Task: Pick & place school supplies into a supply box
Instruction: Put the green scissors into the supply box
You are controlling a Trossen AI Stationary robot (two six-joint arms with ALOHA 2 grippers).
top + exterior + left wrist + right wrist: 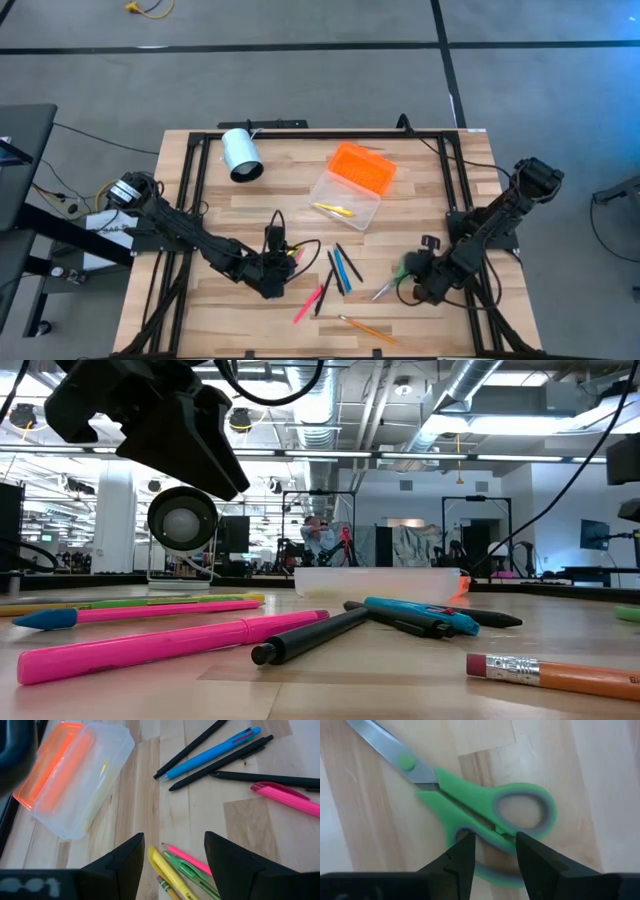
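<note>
Right gripper [494, 854]: low right in high view, fingers a bit apart w/ one green handle loop of the scissors [485, 802] between them; can't tell if it grips.
Left gripper [172, 855]: half open, holds nothing, over a yellow/pink/green pen bunch [182, 870].
Supply box [350, 186]: top middle of table [290, 205], open, yellow pencil inside.
Other pens [343, 270]: loose, mid table.
</note>
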